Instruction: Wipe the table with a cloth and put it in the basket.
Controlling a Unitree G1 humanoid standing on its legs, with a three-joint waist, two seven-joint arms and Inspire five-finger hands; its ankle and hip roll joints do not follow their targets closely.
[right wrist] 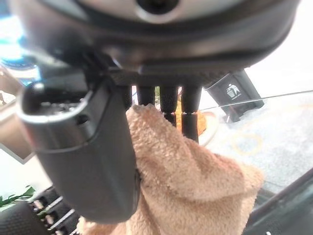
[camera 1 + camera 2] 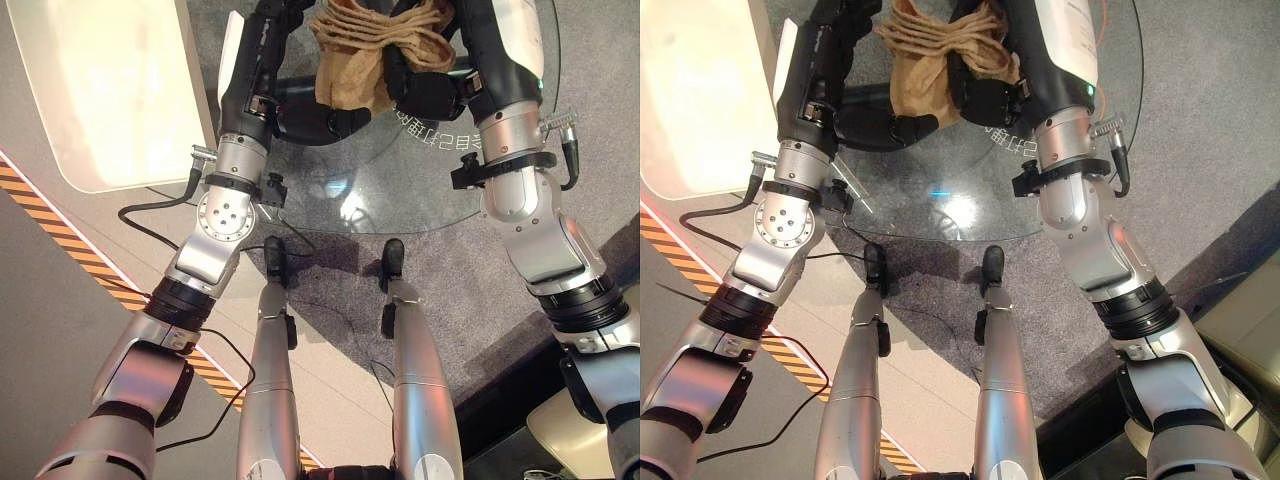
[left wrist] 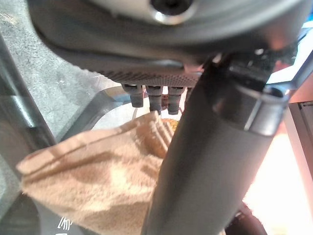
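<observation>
Right hand (image 2: pixel 425 90) pinching cloth (image 2: pixel 365 50) above table (image 2: pixel 420 190)

White characters printed on round glass table top (image 2: pixel 440 190) near right forearm, partly legible as 自己打理. White litter-bin pictogram on dark grey waste bin (image 1: pixel 234 94) beyond table in right wrist view. White label on right forearm, print illegible. No other legible text.
</observation>
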